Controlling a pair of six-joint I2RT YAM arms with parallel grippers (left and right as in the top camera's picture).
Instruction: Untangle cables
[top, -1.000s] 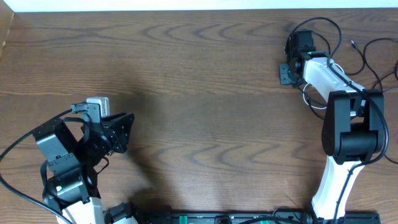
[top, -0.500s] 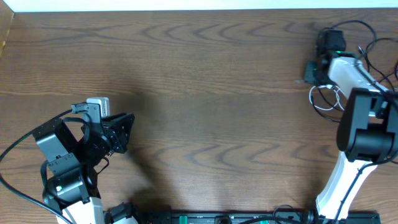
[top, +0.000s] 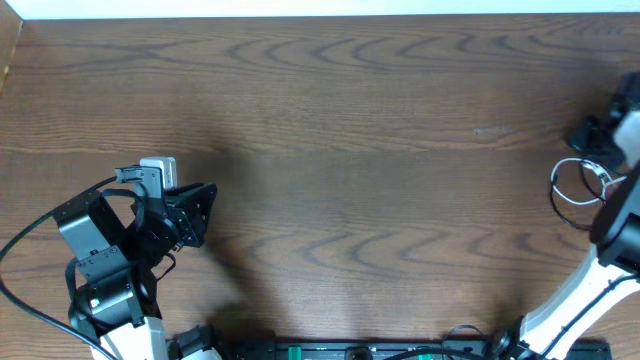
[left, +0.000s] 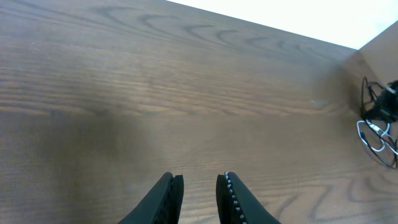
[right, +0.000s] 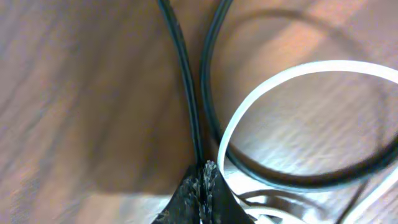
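The right gripper (right: 202, 182) reaches down low by the right edge of the tabletop (top: 350, 120). Its rough dark fingertips are pinched tight on a thin, smooth black cable (right: 185, 87). A shiny white cable (right: 292, 71) curls in a round loop just beside it on the brown wood. The left gripper (left: 199, 190) sits near the front left corner, tilted over the wood. Its bumpy fingers are a little apart and hold nothing.

I see a brown table (top: 330, 120) with darker wavy wood lines. My left arm (top: 100, 250) is black with a small grey block (top: 158, 168). My right arm (top: 580, 297) is white and black. The left fingers (left: 169, 198) and right fingers (right: 202, 186) are black. Two black cables (right: 180, 74) show, and one white cable (right: 292, 74).
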